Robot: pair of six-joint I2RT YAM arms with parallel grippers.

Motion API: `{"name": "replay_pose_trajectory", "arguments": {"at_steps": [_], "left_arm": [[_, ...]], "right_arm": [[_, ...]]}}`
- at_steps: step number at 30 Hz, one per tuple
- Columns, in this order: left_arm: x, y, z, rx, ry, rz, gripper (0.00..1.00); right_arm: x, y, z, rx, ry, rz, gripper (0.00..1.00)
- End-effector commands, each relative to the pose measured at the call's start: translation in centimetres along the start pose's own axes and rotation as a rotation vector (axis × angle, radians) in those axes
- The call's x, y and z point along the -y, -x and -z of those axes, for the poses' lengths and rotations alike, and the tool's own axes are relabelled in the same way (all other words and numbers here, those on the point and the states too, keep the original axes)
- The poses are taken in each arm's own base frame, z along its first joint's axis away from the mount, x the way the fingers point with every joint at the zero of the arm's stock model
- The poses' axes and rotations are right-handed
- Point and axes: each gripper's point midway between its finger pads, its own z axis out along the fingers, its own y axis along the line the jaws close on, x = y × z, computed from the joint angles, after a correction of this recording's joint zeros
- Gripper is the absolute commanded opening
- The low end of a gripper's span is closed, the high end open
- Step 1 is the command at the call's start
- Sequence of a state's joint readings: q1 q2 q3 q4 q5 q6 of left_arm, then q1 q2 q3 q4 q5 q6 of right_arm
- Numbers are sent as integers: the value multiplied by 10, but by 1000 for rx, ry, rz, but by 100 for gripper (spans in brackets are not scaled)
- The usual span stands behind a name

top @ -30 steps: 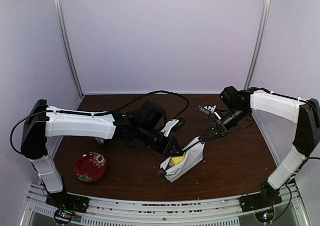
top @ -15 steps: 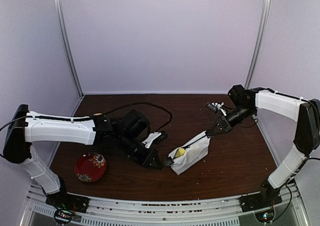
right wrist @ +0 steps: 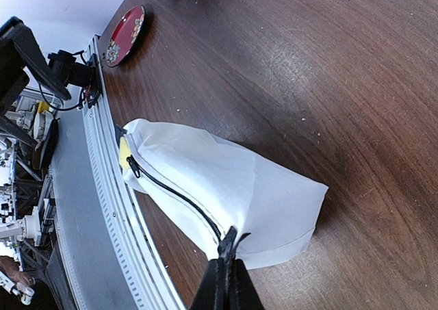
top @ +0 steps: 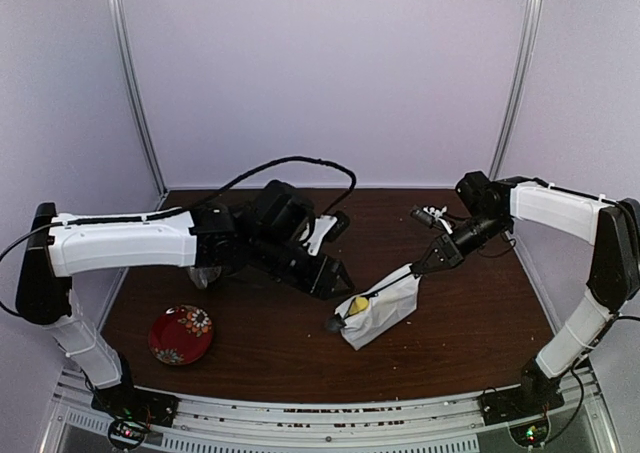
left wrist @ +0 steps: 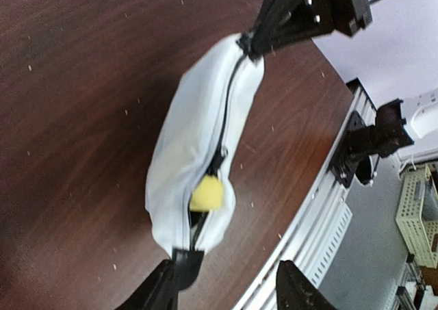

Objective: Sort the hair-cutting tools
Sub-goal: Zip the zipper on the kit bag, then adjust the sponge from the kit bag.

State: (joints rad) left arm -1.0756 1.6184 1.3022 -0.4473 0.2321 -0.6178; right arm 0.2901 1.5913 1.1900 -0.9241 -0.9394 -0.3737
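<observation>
Left arm [top: 125, 245] stretched toward centre, left tool [left wrist: 229, 291] fingers apart. Right arm [top: 555, 206] bent inward, right tool [right wrist: 226, 282] pinched closed.

No legible txt, labels, brands or nos. in any view; white pouch [left wrist: 198, 139] bears none.

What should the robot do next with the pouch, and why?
Probably the open left gripper should nudge the sponge inside: it pokes out of the open zipper of the pouch, whose far end the right gripper pinches.

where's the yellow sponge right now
Top view: the yellow sponge pokes out of the white pouch's open lower-left end, right of centre, just below the left end effector.
</observation>
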Motion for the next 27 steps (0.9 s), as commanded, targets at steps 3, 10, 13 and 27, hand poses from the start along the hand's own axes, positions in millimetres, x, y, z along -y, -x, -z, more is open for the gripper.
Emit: {"name": "replay_pose_trajectory", "arguments": {"at_steps": [3, 10, 13, 27], "left_arm": [[-14, 38, -43, 65, 82, -64, 54], [-23, 21, -67, -10, 78, -58, 61], [-29, 15, -70, -26, 66, -35, 51], [-69, -23, -117, -146, 137, -58, 31]], "right_arm": [[-8, 0, 2, 11, 32, 22, 0], [-10, -2, 0, 10, 47, 22, 0], [-9, -2, -1, 7, 52, 21, 0], [-3, -7, -8, -16, 59, 1, 0]]}}
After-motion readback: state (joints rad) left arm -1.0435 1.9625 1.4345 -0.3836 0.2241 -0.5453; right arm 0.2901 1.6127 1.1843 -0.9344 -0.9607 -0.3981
